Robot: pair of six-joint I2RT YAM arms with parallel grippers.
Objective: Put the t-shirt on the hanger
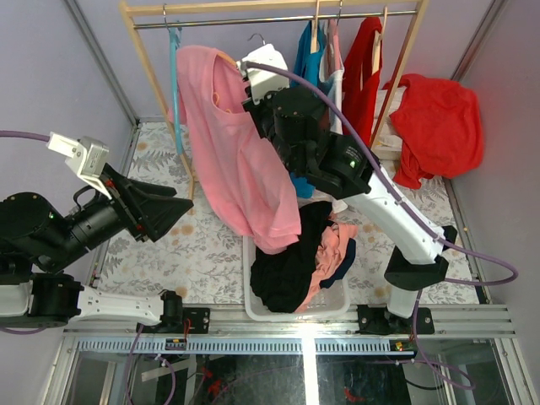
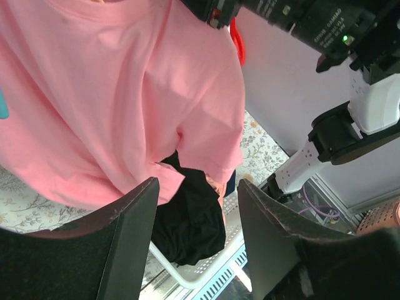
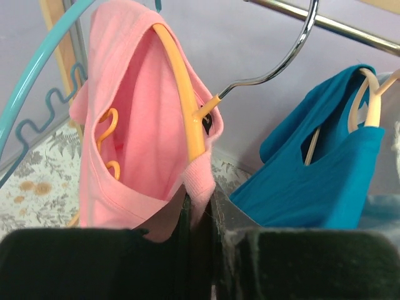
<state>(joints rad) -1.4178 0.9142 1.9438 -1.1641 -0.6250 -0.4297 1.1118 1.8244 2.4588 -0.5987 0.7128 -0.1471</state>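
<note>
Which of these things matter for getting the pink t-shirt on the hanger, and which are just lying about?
For the job: pink t-shirt, orange hanger, right gripper with jaws shut on the t-shirt, left gripper open.
Lying about: teal hanger, blue shirt, red garments, white basket of clothes.

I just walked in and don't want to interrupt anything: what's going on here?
The right gripper pinches the pink t-shirt by its collar, holding it up below the clothes rail, with the orange hanger inside the neck. The left gripper is open and empty, facing the shirt's lower half.
</note>
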